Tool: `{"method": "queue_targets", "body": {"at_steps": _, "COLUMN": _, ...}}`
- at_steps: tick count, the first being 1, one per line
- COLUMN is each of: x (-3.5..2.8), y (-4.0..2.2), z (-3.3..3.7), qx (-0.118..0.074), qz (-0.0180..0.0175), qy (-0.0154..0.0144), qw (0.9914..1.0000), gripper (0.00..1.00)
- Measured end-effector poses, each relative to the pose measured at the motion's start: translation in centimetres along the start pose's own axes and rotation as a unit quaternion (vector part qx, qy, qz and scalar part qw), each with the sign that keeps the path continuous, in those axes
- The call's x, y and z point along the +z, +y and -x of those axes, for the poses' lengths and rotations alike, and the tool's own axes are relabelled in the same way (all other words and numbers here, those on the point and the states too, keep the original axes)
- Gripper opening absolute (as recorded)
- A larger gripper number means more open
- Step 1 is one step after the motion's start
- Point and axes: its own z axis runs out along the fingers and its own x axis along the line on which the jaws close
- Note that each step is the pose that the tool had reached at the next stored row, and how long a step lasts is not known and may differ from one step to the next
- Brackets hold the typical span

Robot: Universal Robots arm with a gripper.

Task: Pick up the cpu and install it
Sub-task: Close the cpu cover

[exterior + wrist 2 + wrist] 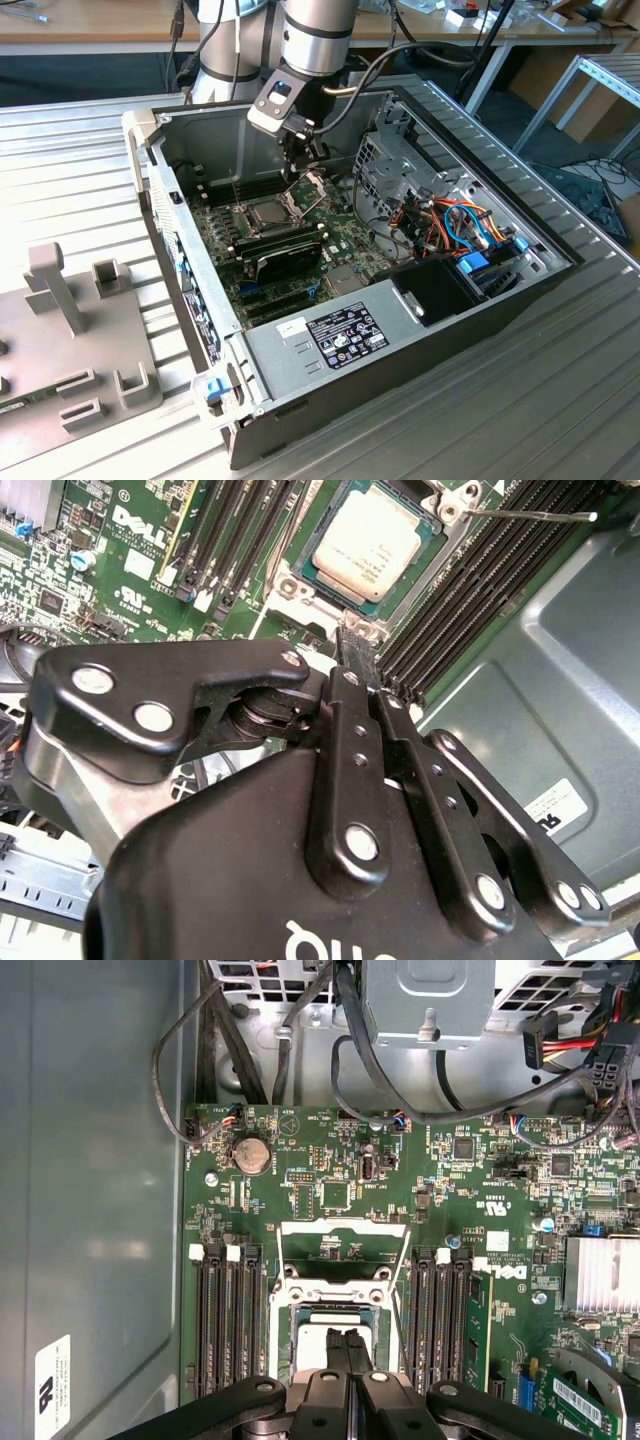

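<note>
Black link bars of the tool (354, 645) sit closest in both wrist views, with its two fingers pressed together and nothing between them. Just beyond the tips, the cpu (367, 545) lies flat in its socket on the green motherboard (130, 540), dull silver top upward. The second wrist view shows its whole face and a thin lever (520, 515) beside it. In the first wrist view the fingertips cover part of it, and I cannot tell whether they touch it.

Black memory slots (230, 1310) flank the socket on both sides. The socket frame (343, 1235) is swung open past it. Farther on in the first wrist view come a coin cell (251, 1155), looping cables (400, 1110) and a metal drive cage (430, 1000).

The exterior view takes in the open case (400, 340) lying on a ribbed metal table (80, 150), with the arm (315, 30) reaching down into it. A grey fixture (70, 330) stands at the exterior view's left.
</note>
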Motion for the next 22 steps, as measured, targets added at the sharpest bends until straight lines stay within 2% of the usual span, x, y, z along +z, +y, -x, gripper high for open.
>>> {"method": "queue_targets", "body": {"at_steps": 14, "x": 0.0, "y": 0.14, "z": 0.0, "qx": 0.0, "qz": 0.0, "qy": 0.0, "qw": 1.0, "gripper": 0.11}}
{"method": "queue_targets", "body": {"at_steps": 22, "x": 0.01, "y": 1.77, "z": 0.04, "qx": 0.0, "qz": 0.0, "qy": 0.0, "qw": 1.0, "gripper": 0.11}}
